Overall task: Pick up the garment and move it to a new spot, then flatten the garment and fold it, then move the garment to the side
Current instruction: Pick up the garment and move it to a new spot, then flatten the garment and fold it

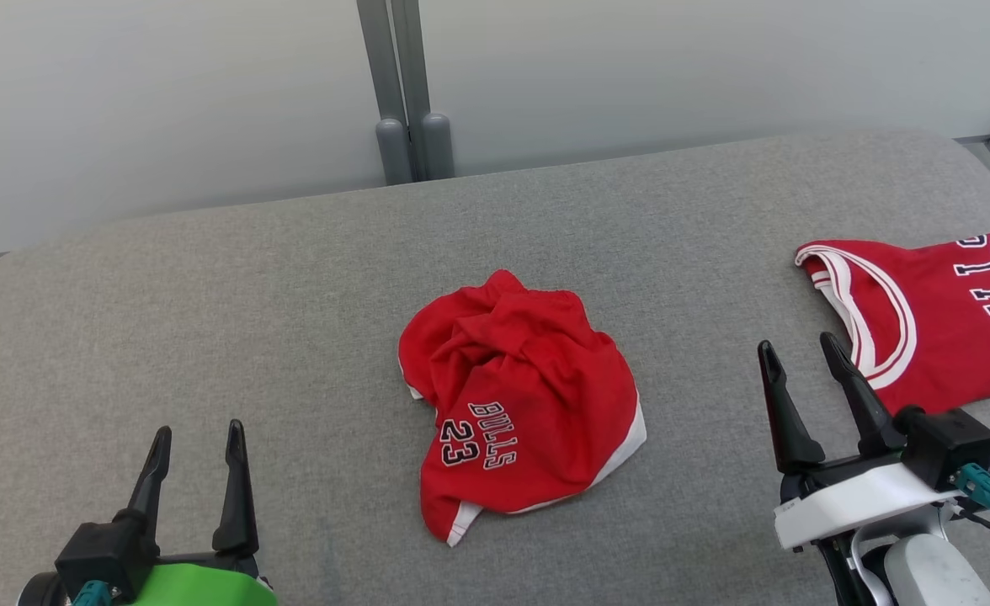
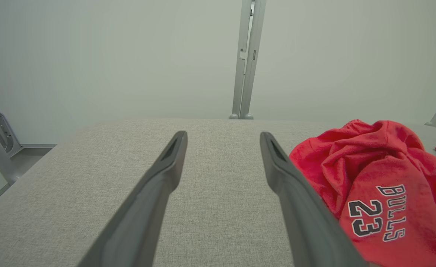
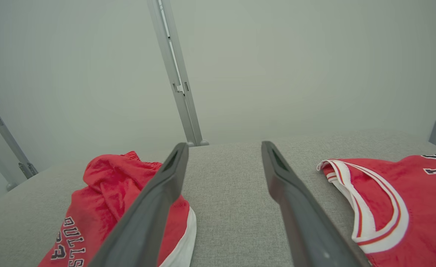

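Observation:
A crumpled red garment (image 1: 516, 400) with white trim and "BULLS 23" lettering lies bunched in the middle of the grey padded table (image 1: 293, 278). The left wrist view has it at the right (image 2: 381, 178), and the right wrist view at the lower left (image 3: 106, 200). My left gripper (image 1: 199, 439) stands open near the table's front left, well left of the garment, with nothing between its fingers. My right gripper (image 1: 798, 352) is open too, to the garment's right, and holds nothing.
A second red jersey (image 1: 941, 316) with white-trimmed armhole lies flat at the table's right edge, just beyond my right gripper, also seen in the right wrist view (image 3: 396, 207). A pale wall with a grey post (image 1: 402, 93) runs behind the table.

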You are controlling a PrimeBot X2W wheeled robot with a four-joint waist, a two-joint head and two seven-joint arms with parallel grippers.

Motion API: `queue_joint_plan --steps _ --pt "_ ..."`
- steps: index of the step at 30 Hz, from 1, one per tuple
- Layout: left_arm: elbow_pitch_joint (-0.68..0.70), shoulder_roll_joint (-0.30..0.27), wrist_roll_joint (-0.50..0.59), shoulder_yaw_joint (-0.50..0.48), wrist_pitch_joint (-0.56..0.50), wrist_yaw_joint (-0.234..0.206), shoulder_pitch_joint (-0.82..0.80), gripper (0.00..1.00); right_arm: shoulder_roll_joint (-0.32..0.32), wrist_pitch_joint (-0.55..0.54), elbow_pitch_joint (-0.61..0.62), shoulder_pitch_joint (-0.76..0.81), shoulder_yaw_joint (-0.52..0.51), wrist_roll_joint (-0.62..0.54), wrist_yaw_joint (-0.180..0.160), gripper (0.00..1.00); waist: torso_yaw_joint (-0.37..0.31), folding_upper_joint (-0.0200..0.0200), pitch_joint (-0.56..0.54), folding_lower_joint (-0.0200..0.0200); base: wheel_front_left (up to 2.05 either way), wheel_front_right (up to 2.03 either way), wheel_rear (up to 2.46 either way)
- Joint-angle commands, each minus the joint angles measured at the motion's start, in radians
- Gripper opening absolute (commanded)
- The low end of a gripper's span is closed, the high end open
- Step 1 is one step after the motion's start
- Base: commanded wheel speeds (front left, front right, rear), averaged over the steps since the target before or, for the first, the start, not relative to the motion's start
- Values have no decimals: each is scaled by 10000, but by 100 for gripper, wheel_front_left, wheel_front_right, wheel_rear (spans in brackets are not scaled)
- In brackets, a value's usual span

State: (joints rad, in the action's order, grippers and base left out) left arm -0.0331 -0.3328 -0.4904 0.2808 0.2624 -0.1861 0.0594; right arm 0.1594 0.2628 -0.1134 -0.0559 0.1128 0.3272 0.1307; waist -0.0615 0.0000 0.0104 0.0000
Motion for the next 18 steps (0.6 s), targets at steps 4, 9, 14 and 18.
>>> queue_joint_plan --steps 4,9,14,18 --pt "-136 399 418 -386 28 471 154 100 85 26 -48 -66 39 75 2 100 58 0 -10 0 0 0 0" --pt "-307 732 704 -703 28 804 127 100 116 26 -78 -105 63 63 2 100 104 0 -51 0 0 0 0" --pt "-475 987 988 -966 29 1064 159 100 177 24 -103 -138 98 93 2 100 143 0 -106 0 0 0 0" --pt "-556 1175 1071 -1108 29 1255 158 100 410 24 -55 -493 442 241 2 100 204 0 -114 0 0 0 0"
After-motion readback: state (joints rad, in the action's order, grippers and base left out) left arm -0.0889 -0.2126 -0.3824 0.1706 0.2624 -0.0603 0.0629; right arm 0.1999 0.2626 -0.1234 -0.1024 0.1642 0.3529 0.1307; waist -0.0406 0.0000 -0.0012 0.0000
